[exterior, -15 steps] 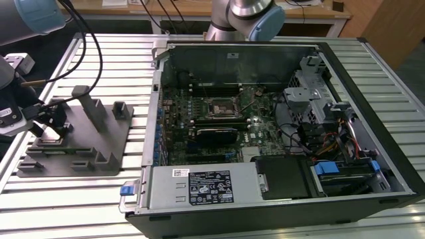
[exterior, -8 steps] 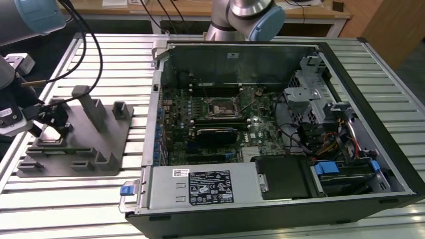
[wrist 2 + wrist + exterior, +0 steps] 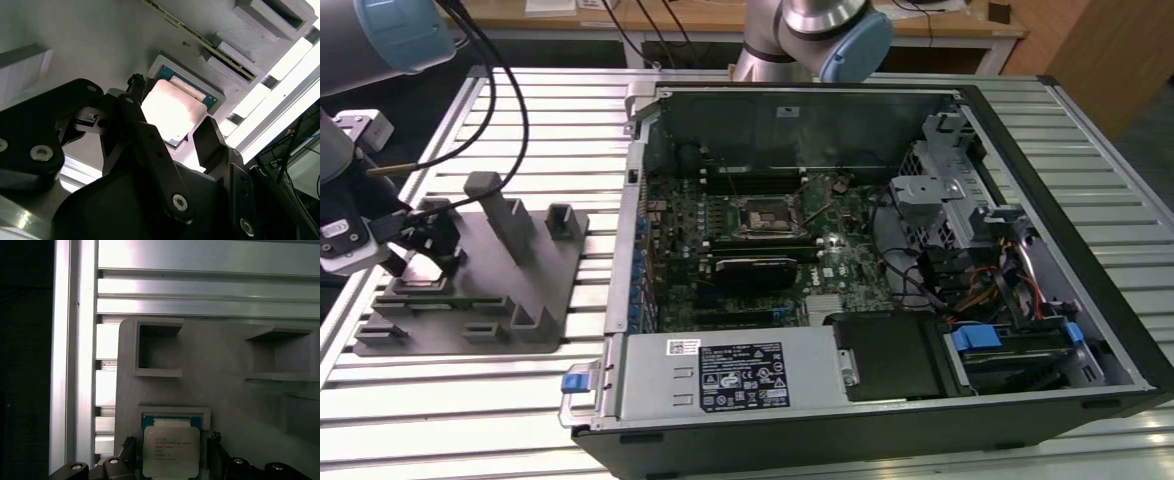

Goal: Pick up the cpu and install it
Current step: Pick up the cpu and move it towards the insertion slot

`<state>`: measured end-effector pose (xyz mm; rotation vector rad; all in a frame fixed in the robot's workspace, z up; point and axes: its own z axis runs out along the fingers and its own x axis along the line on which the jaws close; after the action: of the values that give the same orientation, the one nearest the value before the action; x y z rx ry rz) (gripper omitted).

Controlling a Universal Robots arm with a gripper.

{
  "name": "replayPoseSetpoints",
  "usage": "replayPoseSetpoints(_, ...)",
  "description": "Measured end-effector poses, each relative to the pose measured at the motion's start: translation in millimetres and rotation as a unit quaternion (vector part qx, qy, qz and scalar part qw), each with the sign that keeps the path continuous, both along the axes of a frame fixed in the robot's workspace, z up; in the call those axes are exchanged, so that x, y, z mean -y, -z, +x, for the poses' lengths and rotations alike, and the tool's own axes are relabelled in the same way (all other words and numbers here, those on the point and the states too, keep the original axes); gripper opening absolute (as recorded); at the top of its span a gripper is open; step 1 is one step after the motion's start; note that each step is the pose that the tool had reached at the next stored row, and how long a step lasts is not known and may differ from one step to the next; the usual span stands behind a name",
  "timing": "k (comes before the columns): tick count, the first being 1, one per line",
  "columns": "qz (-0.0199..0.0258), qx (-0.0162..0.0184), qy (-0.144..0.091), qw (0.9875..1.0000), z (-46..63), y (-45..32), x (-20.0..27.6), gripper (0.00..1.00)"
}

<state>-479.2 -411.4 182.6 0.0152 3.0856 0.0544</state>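
The cpu (image 3: 171, 452), a small square chip with a silvery top, lies in a shallow square pocket of the grey fixture (image 3: 225, 390); in the second wrist view the cpu (image 3: 170, 112) glares bright. My gripper (image 3: 171, 440) hangs low over it, its two dark fingers (image 3: 215, 439) standing on opposite sides of the chip with a narrow gap on each side, so it is open. In the exterior view my gripper (image 3: 427, 255) is at the left end of the fixture (image 3: 494, 300). The square socket frame (image 3: 761, 215) sits on the motherboard inside the open computer case (image 3: 1067, 190).
Upright grey posts (image 3: 500, 215) rise from the fixture close to the gripper. The fixture also has open box-shaped pockets (image 3: 157, 350). Everything rests on a slatted aluminium table (image 3: 454, 410). A second arm's base (image 3: 821, 30) stands behind the case.
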Motion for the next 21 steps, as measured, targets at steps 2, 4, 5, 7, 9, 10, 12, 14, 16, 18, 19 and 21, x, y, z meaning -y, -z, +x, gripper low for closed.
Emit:
replayPoseSetpoints(2, 0.0000, -0.0001, 0.000, 1.0000, 0.2, 0.5, 0.0, 0.66)
replayPoseSetpoints(4, 0.0001, 0.0001, 0.000, 1.0000, 0.3, 1.5, 0.0, 0.66)
replayPoseSetpoints(5, 0.0000, 0.0000, 0.000, 1.0000, 0.3, 1.6, 0.0, 0.66)
replayPoseSetpoints(7, -0.0001, -0.0001, 0.000, 1.0000, 0.4, 1.6, 0.0, 0.66)
replayPoseSetpoints(9, -0.0003, 0.0000, 0.000, 1.0000, 0.4, 1.6, 0.0, 0.66)
replayPoseSetpoints(10, -0.0002, -0.0006, 0.000, 1.0000, 0.6, 1.9, 0.0, 0.66)
replayPoseSetpoints(12, -0.0002, -0.0064, 0.000, 1.0000, 1.4, 1.9, 0.0, 0.66)
replayPoseSetpoints(14, -0.0003, -0.0097, 0.000, 1.0000, 1.8, 1.9, 0.0, 0.66)
replayPoseSetpoints(16, -0.0002, -0.0097, 0.000, 1.0000, 1.9, 1.9, 0.0, 0.66)
replayPoseSetpoints(18, -0.0003, -0.0098, 0.000, 1.0000, 1.9, 1.9, 0.0, 0.66)
replayPoseSetpoints(19, -0.0002, -0.0097, 0.000, 1.0000, 2.1, 2.0, -0.1, 0.66)
replayPoseSetpoints(21, -0.0002, -0.0098, 0.000, 1.0000, 2.2, 2.0, -0.3, 0.66)
